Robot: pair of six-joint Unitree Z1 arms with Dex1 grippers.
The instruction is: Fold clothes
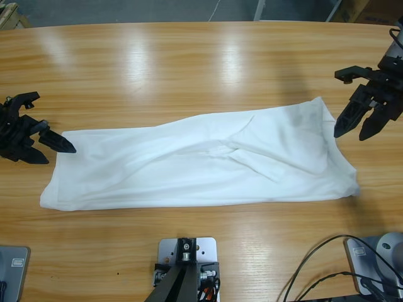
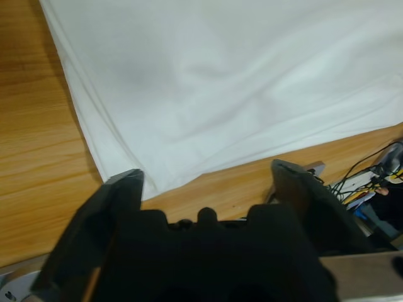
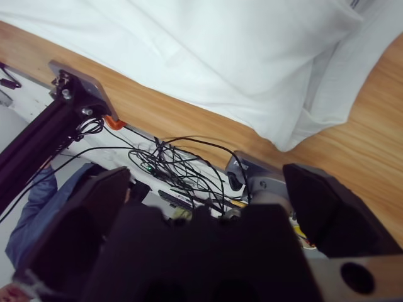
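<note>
The clothes are one white T-shirt [image 1: 201, 167] lying folded into a long band across the middle of the table, with a sleeve flap creased near its centre. My left gripper [image 1: 58, 153] is open at the shirt's left end, just off its upper corner, holding nothing. The left wrist view shows the shirt [image 2: 239, 82] and its near corner ahead of the left gripper [image 2: 204, 173]. My right gripper [image 1: 350, 135] hovers open by the shirt's upper right corner, clear of the cloth. In the right wrist view the shirt [image 3: 239, 56] lies beyond the right gripper [image 3: 208, 176].
Bare wooden table [image 1: 189, 63] stretches behind the shirt. Black cables [image 1: 321, 264] trail at the front right, and a tangle of cables [image 3: 182, 163] hangs below the table's edge. A person's blue sleeve [image 3: 38, 207] shows under the table edge.
</note>
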